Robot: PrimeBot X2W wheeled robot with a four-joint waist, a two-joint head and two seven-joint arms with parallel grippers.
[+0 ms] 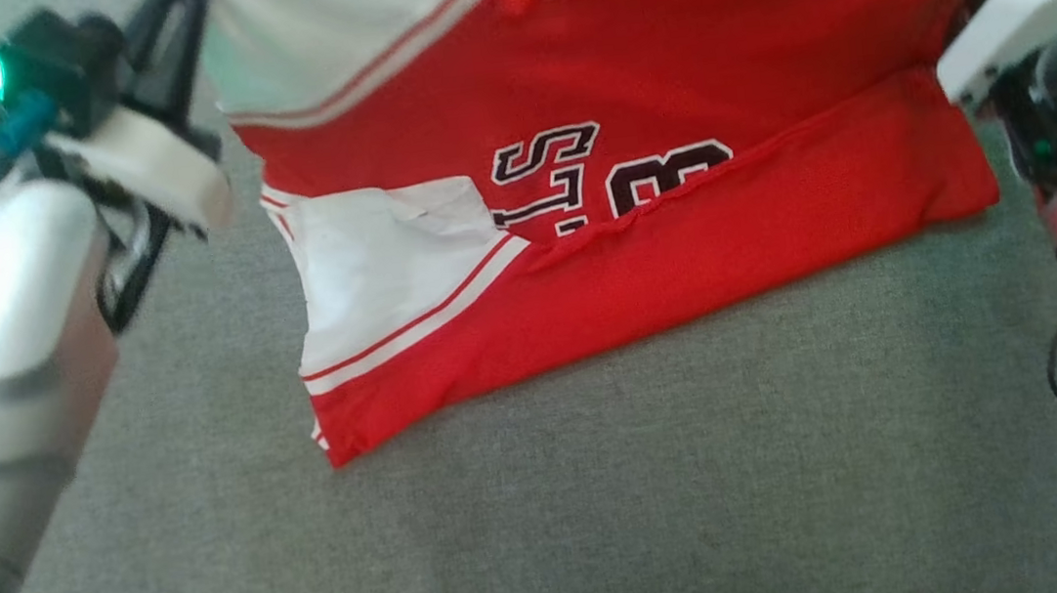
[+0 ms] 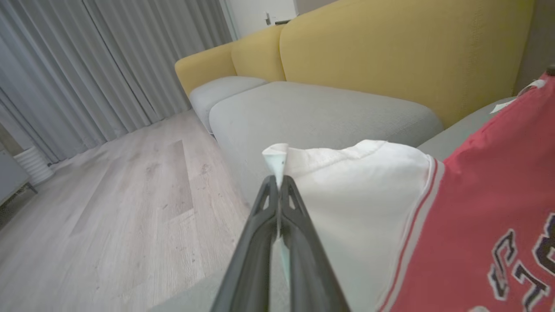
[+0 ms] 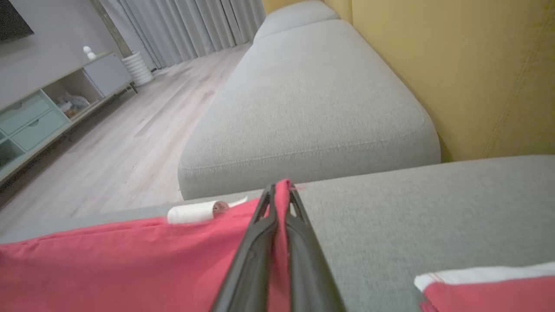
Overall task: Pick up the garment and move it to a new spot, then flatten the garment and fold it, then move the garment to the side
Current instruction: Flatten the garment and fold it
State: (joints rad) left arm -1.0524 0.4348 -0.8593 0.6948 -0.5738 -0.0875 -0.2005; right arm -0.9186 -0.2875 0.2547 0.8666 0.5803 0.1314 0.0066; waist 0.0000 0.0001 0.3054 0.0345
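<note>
One garment, a red and white sports jersey [image 1: 660,57] with dark outlined lettering, is spread over the nearest of three grey fabric seat cushions [image 1: 611,523]. Its near part is doubled along a crease and lies on the cushion. Two grippers hold it.

The left gripper [image 2: 278,182] has its two dark fingers pressed together on a corner of the white panel at the jersey's left side, and a small peak of white cloth stands up past the tips. The right gripper [image 3: 279,190] is likewise closed tight, with a strip of red cloth from the jersey's right edge clamped between its fingers. The cloth runs between the two grips.

Behind the cushions stand the yellow upholstered backrests [image 2: 390,52]. To the left lie the pale wooden floor [image 2: 130,208] and long grey pleated curtains [image 2: 108,56].
</note>
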